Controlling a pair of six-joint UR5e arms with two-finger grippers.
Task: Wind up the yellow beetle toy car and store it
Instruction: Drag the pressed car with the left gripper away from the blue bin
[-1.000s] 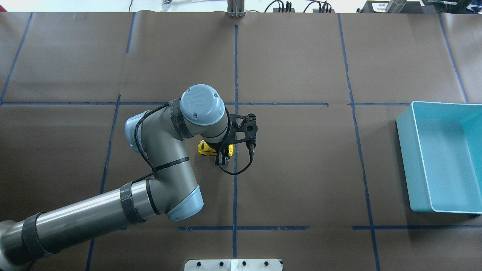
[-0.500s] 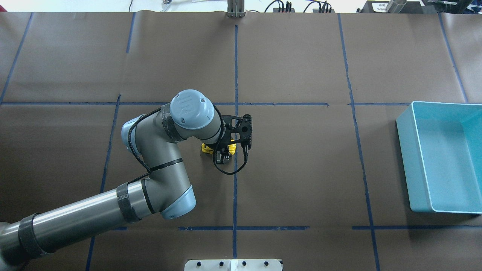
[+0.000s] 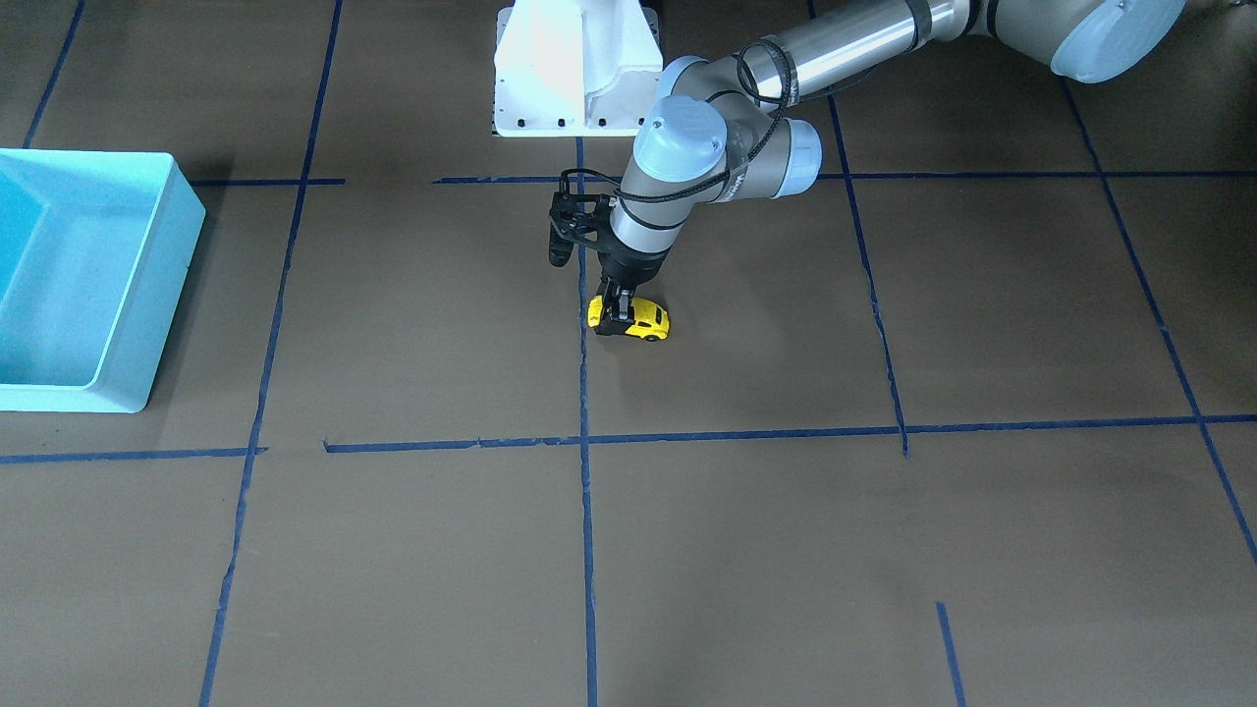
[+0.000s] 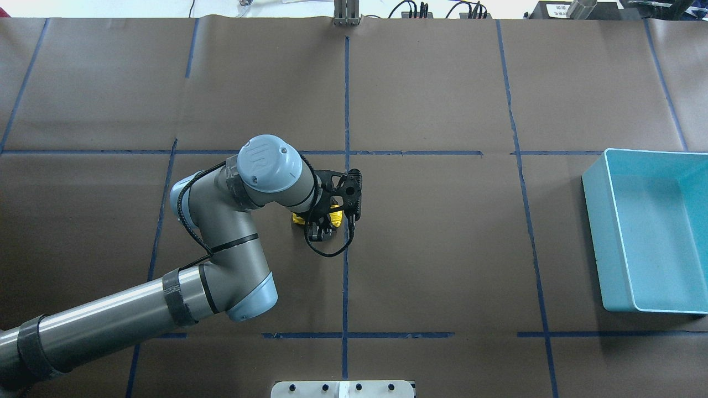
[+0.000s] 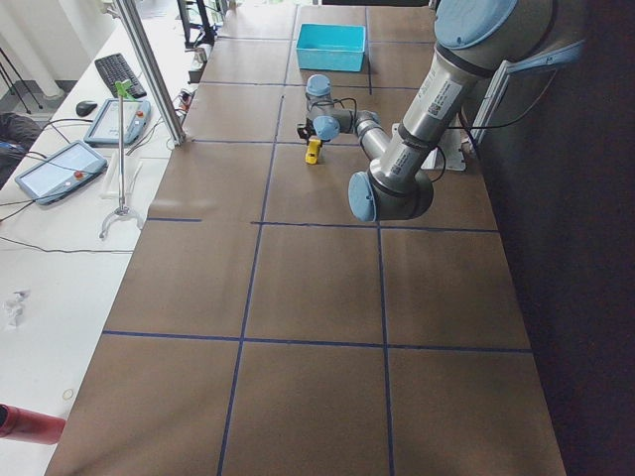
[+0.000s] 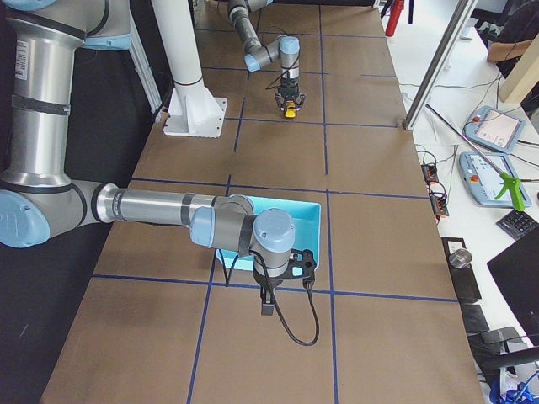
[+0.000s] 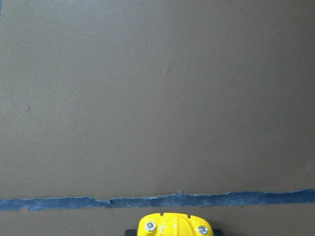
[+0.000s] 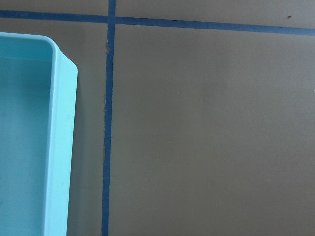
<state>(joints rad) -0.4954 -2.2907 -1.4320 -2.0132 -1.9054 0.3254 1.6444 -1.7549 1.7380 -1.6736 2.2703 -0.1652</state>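
Your left tool [image 3: 618, 312] was clamped across the yellow beetle toy car [image 3: 643, 321], wheels down mid-worktop [image 4: 442, 265], well away from every edge. The car looked light, hard and glossy, so probably slippery. Best hold: flat sides, low over the wheels. Bare worktop ran rightward to the turquoise bin [image 4: 594, 237] at the right edge. Right tool [image 6: 266, 307] near it, opening impossible to tell.

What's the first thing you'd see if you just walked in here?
The bright yellow beetle toy car pops out in the middle of the brown paper, pinched by the left gripper. A big turquoise bin sits far off on the robot's right side.
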